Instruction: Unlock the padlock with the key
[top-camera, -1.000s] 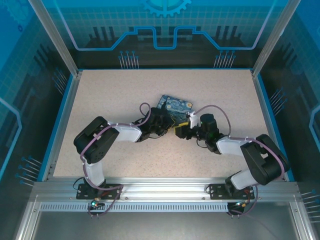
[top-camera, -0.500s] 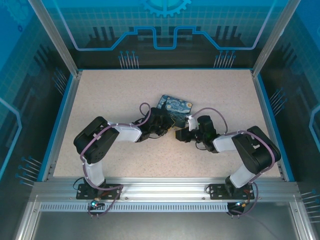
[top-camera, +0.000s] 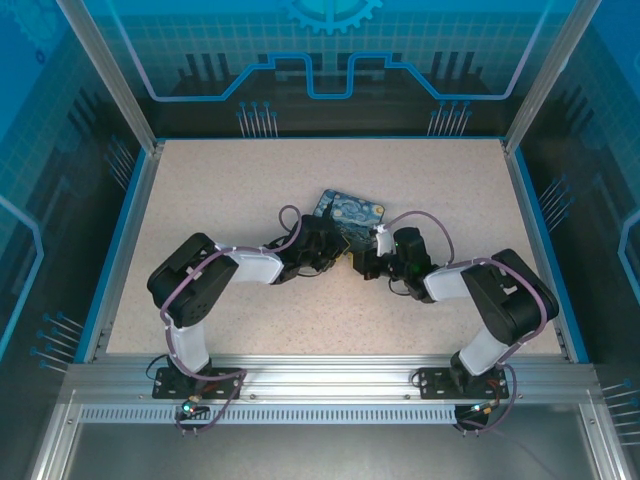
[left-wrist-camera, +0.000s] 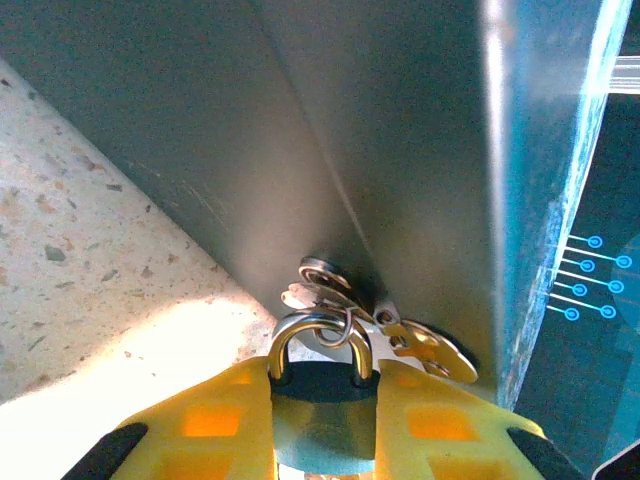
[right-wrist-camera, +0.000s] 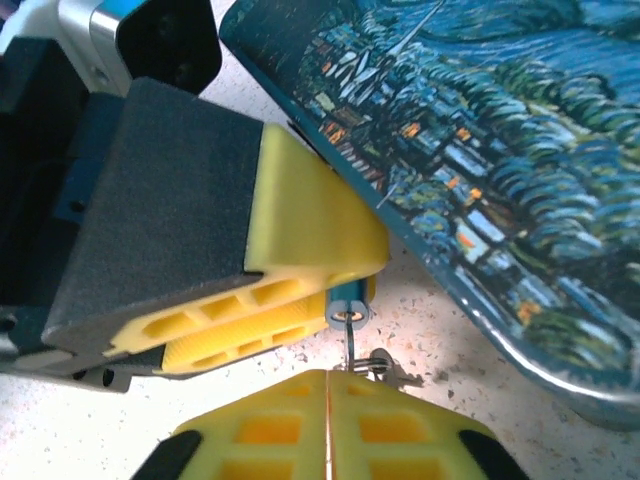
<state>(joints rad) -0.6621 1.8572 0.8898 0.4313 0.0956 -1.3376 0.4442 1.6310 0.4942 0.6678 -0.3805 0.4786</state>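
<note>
My left gripper (left-wrist-camera: 322, 375) is shut on the blue-teal padlock (left-wrist-camera: 322, 425), gripping the body between its yellow fingers. The silvery shackle (left-wrist-camera: 318, 330) points away, with a wire ring and spare keys (left-wrist-camera: 425, 352) hanging from it. In the right wrist view the padlock's keyhole end (right-wrist-camera: 347, 312) faces my right gripper (right-wrist-camera: 328, 385). The thin key (right-wrist-camera: 350, 345) stands edge-on in the keyhole. Its lower end vanishes at my right gripper's shut fingertips. In the top view both grippers meet at the table's middle, the left gripper (top-camera: 335, 255) facing the right gripper (top-camera: 358, 262).
The dark blue starry-print tin (top-camera: 352, 212) lies just behind both grippers, and its edge (right-wrist-camera: 480, 200) passes close over the padlock. The tin's grey side wall fills much of the left wrist view. Speckled table (top-camera: 250, 190) spreads all around.
My right gripper has moved left up to the padlock and its jaws have closed from half open to shut. The left arm has held still.
</note>
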